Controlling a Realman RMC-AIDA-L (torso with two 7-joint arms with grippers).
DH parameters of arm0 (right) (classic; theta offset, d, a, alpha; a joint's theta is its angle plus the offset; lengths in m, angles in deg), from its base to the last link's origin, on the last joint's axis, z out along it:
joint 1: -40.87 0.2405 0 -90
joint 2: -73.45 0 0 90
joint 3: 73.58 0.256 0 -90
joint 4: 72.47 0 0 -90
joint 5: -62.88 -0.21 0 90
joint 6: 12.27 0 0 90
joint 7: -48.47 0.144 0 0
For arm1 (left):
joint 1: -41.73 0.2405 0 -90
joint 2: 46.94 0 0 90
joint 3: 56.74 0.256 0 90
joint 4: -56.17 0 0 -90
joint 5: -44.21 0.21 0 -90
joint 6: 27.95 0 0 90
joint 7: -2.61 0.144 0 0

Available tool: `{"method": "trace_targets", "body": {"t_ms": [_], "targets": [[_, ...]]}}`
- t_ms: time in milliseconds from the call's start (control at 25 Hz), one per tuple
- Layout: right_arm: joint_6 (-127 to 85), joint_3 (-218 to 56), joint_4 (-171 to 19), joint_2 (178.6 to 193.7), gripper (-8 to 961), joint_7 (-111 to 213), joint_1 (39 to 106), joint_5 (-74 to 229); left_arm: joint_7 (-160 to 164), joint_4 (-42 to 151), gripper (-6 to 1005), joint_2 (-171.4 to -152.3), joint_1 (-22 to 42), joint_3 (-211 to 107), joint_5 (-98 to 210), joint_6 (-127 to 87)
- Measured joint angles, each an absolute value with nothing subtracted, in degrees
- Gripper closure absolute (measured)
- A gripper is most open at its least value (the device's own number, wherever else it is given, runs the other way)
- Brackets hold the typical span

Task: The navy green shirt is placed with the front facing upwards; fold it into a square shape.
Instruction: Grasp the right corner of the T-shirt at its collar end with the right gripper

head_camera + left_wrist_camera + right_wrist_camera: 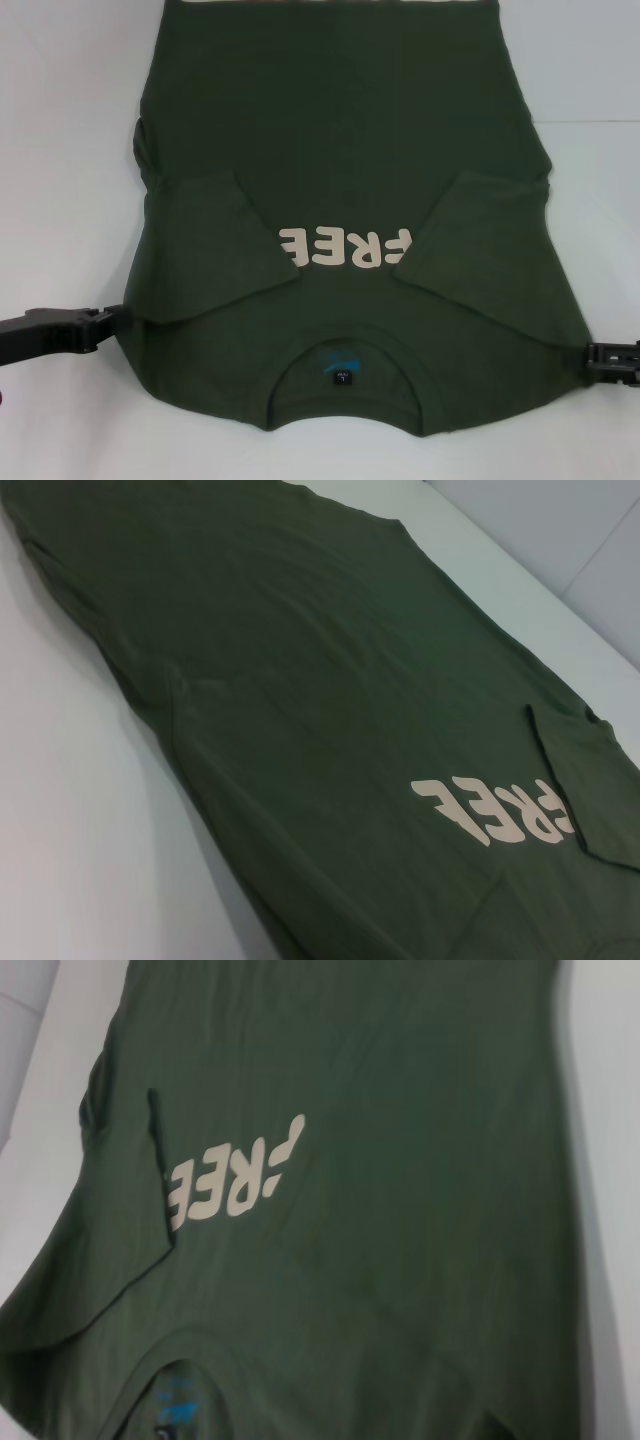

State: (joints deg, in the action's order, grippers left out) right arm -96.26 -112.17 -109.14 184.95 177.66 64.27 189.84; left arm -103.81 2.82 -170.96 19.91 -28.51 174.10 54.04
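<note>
Shirt (340, 150) flat on counter (70, 120), both sleeves folded inward | left pincer (112, 322) lower left at shirt edge, right pincer (592, 360) lower right at edge | pincer states: left closed on shirt, right cannot tell

Folded-in sleeves cover the outer parts of the cream lettering (345, 247). Shirt hem (340, 3) is cut off at the head view's edge. Blue neck label (343, 367) print: illegible.

1. The dark green shirt (340, 130) is soft matt cotton-like cloth, faintly creased.
2. Its cream lettering (345, 247) looks flat, smooth print.
3. The white surface (70, 120) is smooth, slightly sheeny.
</note>
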Motion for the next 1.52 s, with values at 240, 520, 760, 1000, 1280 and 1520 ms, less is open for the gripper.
{"method": "trace_targets", "body": {"t_ms": [240,520,760,1000,1280,1520], "targets": [[-97.63,-111.95,-109.05,185.52,53,177.67,65.68,189.99,-103.57,2.83,970,-170.87,19.91,-28.58,174.1,54.04],[-97.61,-111.99,-108.8,186.29,54,178.29,67.21,190.02,-103.21,2.95,971,-170.91,19.85,-28.46,174.1,53.4],[-97.39,-111.86,-108.73,186.64,54,179.51,67.05,190.09,-103.09,3.0,971,-170.95,19.84,-28.6,174.08,53.27],[-97.33,-111.18,-108.73,186.65,57,179.79,66.74,190.09,-103.0,3.0,971,-170.93,19.83,-28.49,173.75,53.24],[-96.41,-110.61,-108.14,187.01,193,180.24,67.3,190.03,-102.94,3.0,971,-170.86,19.61,-28.36,173.58,53.25],[-94.65,-110.58,-107.54,187.15,454,181.11,67.21,190.05,-102.93,3.0,971,-170.75,19.58,-28.49,173.57,53.25]]}}
